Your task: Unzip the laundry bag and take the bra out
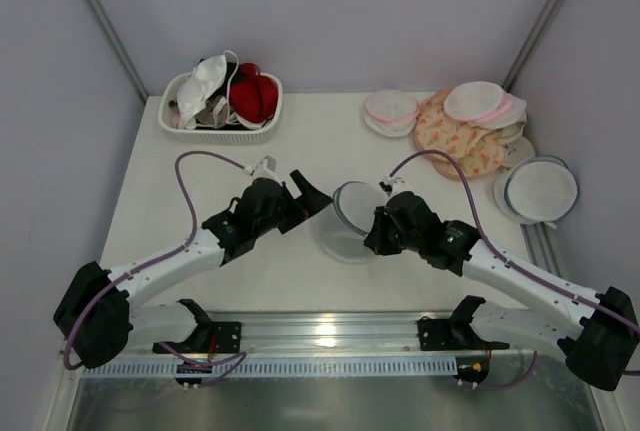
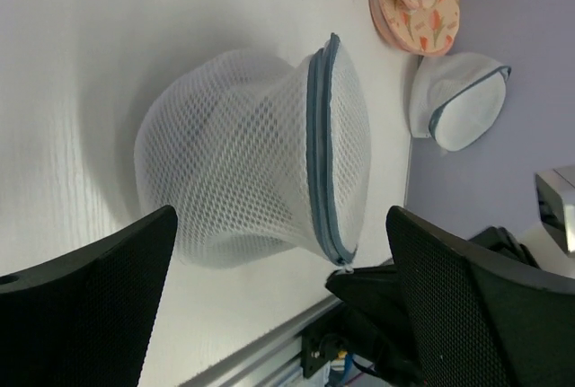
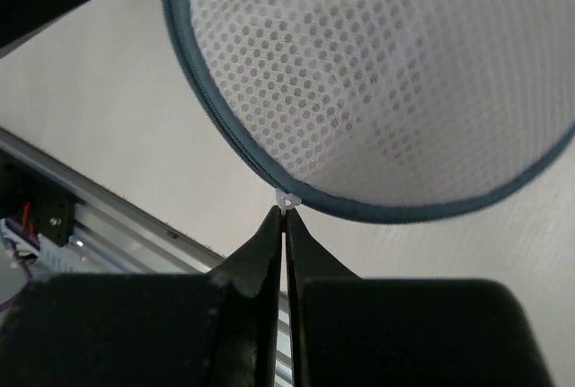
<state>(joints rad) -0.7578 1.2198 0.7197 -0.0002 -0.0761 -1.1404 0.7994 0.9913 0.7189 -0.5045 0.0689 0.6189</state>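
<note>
The laundry bag (image 1: 352,217), white mesh with a grey-blue zip rim, stands on edge at the table's middle between the two grippers. In the left wrist view the laundry bag (image 2: 243,162) bulges to the left, and its rim (image 2: 316,136) runs down to the zip pull. My right gripper (image 3: 286,216) is shut on the small white zip pull (image 3: 286,198) at the rim's lowest point; it also shows in the top view (image 1: 376,234). My left gripper (image 2: 283,315) is open and empty, its fingers (image 2: 90,306) apart just short of the bag. No black bra shows through the mesh.
A white basket (image 1: 268,121) at the back left holds a white bra (image 1: 205,81) and a red bra (image 1: 252,96). Pink-rimmed rounds (image 1: 392,109), floral pads (image 1: 455,136) and a grey-rimmed disc (image 1: 541,189) lie at the back right. A metal rail (image 1: 330,326) runs along the near edge.
</note>
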